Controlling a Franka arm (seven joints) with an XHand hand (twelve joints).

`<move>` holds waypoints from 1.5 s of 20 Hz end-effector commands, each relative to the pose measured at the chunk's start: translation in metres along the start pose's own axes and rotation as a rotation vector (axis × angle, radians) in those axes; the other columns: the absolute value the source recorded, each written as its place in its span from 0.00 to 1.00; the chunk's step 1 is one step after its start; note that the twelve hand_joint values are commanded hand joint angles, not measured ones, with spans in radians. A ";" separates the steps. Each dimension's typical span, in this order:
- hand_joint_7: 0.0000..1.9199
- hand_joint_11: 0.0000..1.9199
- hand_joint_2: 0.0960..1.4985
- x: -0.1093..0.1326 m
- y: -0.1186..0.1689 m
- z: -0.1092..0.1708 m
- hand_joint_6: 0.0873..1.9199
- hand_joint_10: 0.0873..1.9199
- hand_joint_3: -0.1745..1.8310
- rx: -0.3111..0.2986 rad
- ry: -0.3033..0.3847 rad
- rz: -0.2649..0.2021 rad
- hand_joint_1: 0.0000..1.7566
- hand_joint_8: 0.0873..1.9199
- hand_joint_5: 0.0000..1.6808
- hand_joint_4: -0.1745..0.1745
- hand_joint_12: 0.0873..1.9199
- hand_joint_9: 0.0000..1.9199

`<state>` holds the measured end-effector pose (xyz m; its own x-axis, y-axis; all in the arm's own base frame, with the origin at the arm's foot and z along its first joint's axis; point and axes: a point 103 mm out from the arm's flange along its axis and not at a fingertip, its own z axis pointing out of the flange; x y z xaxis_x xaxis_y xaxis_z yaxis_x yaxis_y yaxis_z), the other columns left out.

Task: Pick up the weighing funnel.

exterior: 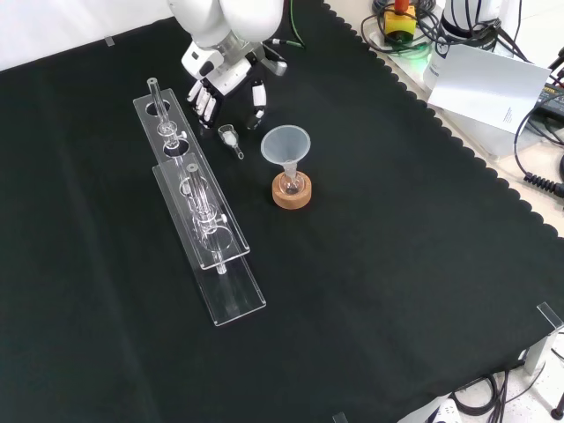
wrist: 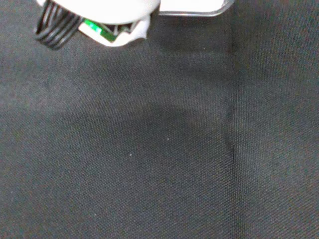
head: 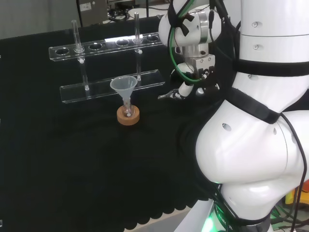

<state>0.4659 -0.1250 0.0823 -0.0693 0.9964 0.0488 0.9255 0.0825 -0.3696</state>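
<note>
The weighing funnel [exterior: 231, 139], a small clear scoop with a short stem, lies on the black cloth between the rack and the big funnel. My hand [exterior: 225, 88] hovers just above and behind it in the front view. Its fingers [exterior: 204, 103] and thumb [exterior: 257, 95] point down, straight and spread, either side of the piece without touching it. In the head view the hand [head: 186, 89] hangs low over the cloth, right of the big funnel. The wrist view looks at bare cloth under a blurred white part of the hand [wrist: 124, 10].
The big funnel [exterior: 286, 145] stands in a small flask on a cork ring [exterior: 292, 194], close to the right of the weighing funnel in the front view. A clear test-tube rack [exterior: 194, 203] with upright tubes runs along the left. The cloth's scalloped edge [exterior: 441, 123] lies to the right.
</note>
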 end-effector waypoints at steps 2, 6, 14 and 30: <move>0.26 0.14 0.34 0.001 0.003 0.010 0.05 0.26 0.44 -0.022 0.005 -0.001 0.55 0.32 0.36 0.45 0.68 0.32; 0.27 0.14 0.34 0.001 0.006 0.014 0.06 0.25 0.44 -0.018 0.007 -0.004 0.55 0.32 0.35 0.45 0.68 0.32; 0.30 0.15 0.34 0.003 0.010 0.016 0.21 0.24 0.44 -0.038 0.004 -0.013 0.56 0.33 0.31 0.44 0.68 0.35; 0.34 0.17 0.34 0.001 0.010 0.022 0.39 0.25 0.45 -0.050 0.000 -0.004 0.58 0.36 0.33 0.50 0.67 0.39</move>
<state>0.4681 -0.1219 0.0597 -0.0749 0.9961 0.0465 0.9433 0.0859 -0.3206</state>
